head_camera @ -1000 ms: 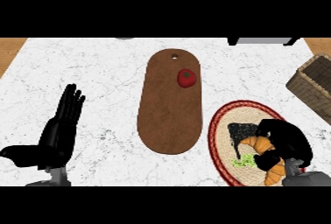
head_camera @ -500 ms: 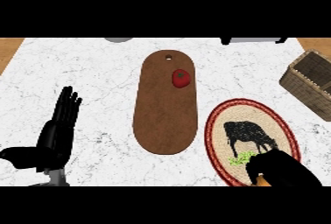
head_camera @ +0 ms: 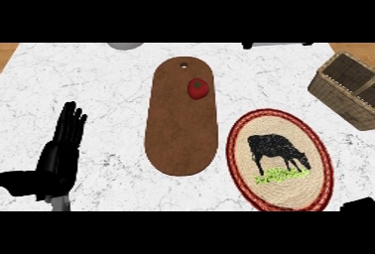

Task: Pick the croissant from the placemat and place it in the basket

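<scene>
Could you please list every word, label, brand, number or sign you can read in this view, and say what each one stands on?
There are none: no word, number, label or brand can be read anywhere in the head view.
The placemat bears only a picture of a black cow on grass, with no lettering.
The cutting board, tomato and basket carry no markings.

Left hand (head_camera: 57,159): all black, glossy, slim fingers (head_camera: 71,124) w/ thick thumb (head_camera: 18,179); grey forearm (head_camera: 60,203) stub behind it. Right hand (head_camera: 360,205): only a black sliver, counter's btm-right corner.
</scene>
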Robot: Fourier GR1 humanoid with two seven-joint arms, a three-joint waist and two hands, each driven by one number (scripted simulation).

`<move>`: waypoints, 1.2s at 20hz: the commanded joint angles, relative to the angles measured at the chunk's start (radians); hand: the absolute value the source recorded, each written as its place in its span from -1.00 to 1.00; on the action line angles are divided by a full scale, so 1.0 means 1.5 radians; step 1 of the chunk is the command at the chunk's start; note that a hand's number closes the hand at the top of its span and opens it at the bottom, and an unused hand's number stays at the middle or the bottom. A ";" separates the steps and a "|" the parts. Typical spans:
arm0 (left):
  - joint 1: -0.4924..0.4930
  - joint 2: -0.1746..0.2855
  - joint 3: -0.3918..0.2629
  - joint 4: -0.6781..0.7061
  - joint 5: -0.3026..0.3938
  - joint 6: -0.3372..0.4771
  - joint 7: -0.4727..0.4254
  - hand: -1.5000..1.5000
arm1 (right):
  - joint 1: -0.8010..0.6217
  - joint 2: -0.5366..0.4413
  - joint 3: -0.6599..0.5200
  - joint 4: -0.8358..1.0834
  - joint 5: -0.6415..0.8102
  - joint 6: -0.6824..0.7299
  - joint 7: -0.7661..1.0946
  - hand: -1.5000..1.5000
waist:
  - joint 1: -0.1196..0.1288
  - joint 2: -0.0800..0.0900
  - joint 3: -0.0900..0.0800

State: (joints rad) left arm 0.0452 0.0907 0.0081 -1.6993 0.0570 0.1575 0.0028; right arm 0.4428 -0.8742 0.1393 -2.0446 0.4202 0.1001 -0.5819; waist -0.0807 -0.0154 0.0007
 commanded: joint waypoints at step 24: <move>-0.032 -0.014 -0.039 -0.024 -0.025 -0.001 0.036 0.00 | 0.067 -0.204 -0.638 0.289 -0.457 0.316 -0.091 1.00 | 0.059 0.011 0.000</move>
State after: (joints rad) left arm 0.0165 0.0891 -0.0158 -1.7038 0.0544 0.1264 0.0143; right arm 0.6247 -1.1502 -0.8590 -1.6915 -0.3253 0.5106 -0.6656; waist -0.0119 -0.0019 -0.0006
